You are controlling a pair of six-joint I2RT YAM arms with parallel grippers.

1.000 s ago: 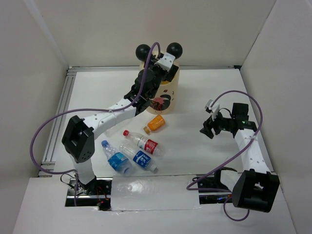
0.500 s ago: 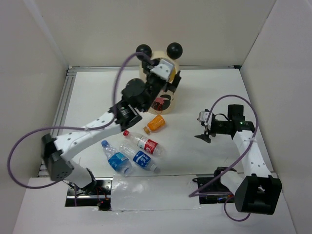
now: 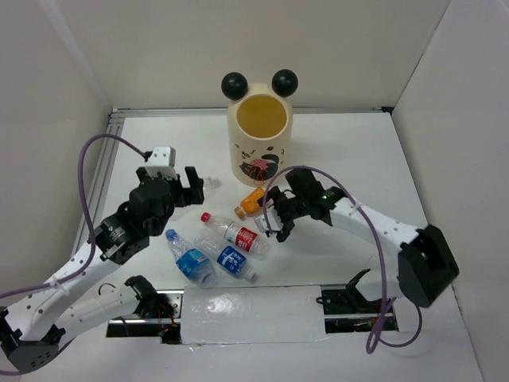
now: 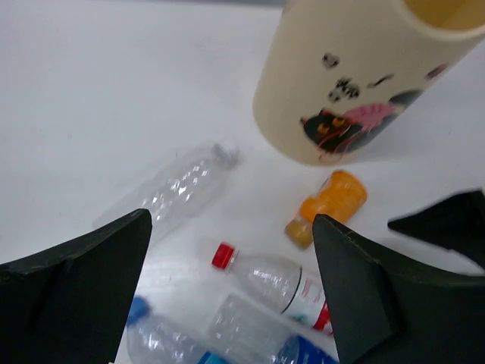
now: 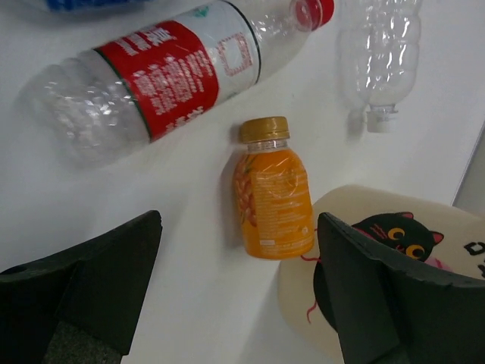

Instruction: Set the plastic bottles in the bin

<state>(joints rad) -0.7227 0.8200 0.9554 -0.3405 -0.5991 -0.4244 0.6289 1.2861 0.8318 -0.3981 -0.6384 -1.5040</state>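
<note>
White arms (image 3: 374,227) carry black joints (image 3: 425,267) (purple cables (image 3: 102,138)).

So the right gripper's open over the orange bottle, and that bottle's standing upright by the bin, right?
Not quite: the orange bottle lies on its side by the bin, as the right wrist view shows. The right gripper is open over it.

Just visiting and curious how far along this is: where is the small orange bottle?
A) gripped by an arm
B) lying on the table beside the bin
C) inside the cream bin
B: the orange bottle lies on its side on the table right beside the bin, with nothing gripping it.
</note>
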